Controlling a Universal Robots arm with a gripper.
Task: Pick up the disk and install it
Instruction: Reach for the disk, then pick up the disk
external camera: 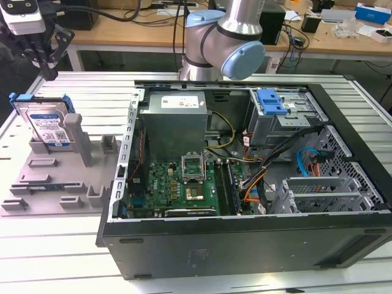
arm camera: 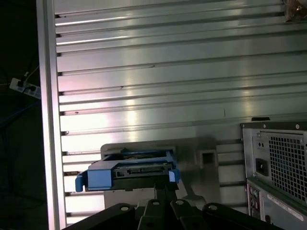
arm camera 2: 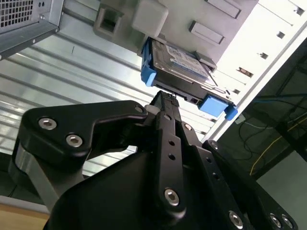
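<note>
The disk (external camera: 48,125) leans in a grey holder (external camera: 58,177) on the table (external camera: 37,245), just below my claw (external camera: 48,73). My claw hangs pointing down, closed and empty. The open computer case (external camera: 245,184) sits well apart from my claw, beyond the holder.

The disk (external camera: 49,125) has a dull silver metal body, a smooth printed label and a frame of glossy bright-blue plastic. The holder (external camera: 55,184) is matt grey plastic. The counter (external camera: 61,257) is ribbed bare aluminium with a satin sheen and bright streaks of reflected light. The end effector (arm camera 2: 165,98) is matt black with shiny steel screws. The computer case (external camera: 245,245) is matt black painted metal. The arm (external camera: 236,24) is smooth silver metal with glossy pale-blue caps.
</note>
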